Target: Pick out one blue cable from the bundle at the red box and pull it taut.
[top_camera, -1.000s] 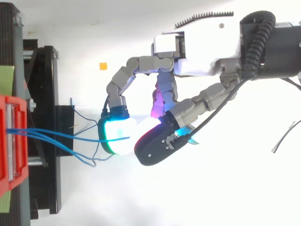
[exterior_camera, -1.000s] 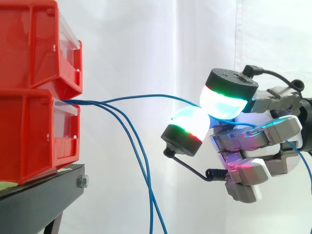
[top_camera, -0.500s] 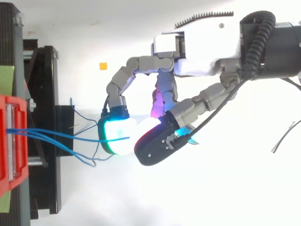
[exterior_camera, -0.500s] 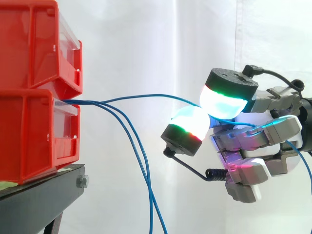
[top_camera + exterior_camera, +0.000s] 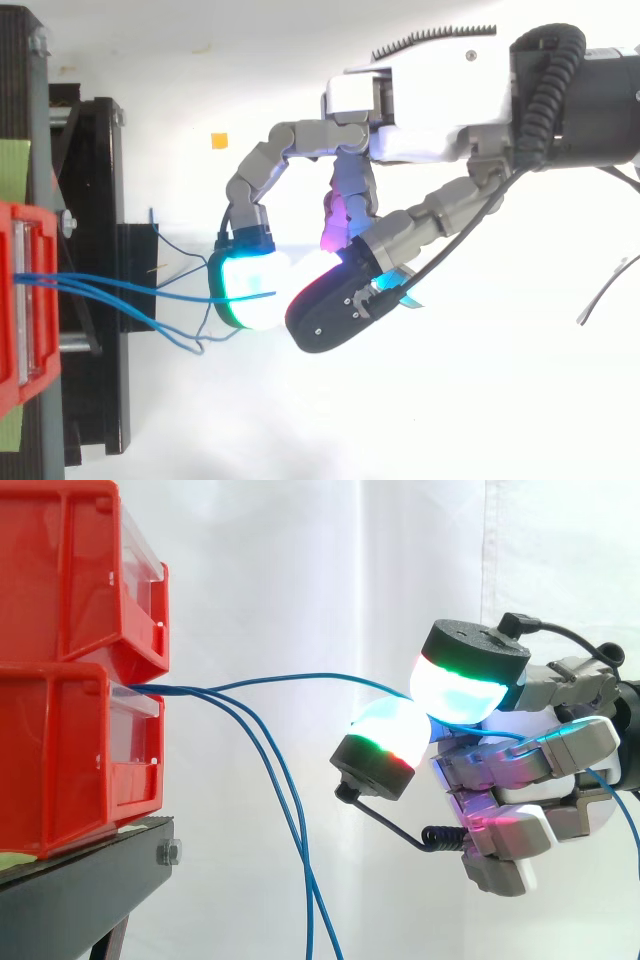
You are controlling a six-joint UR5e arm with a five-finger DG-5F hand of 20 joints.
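One thin blue cable (image 5: 300,677): arches out of red plastic bin (image 5: 70,740).
Grey-white robot hand (image 5: 510,765): pinches it.

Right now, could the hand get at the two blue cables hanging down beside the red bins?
Probably, yes: only open air lies between the hand and the hanging cables. But its fingertips pinch the upper blue cable, so it would likely have to release that first.
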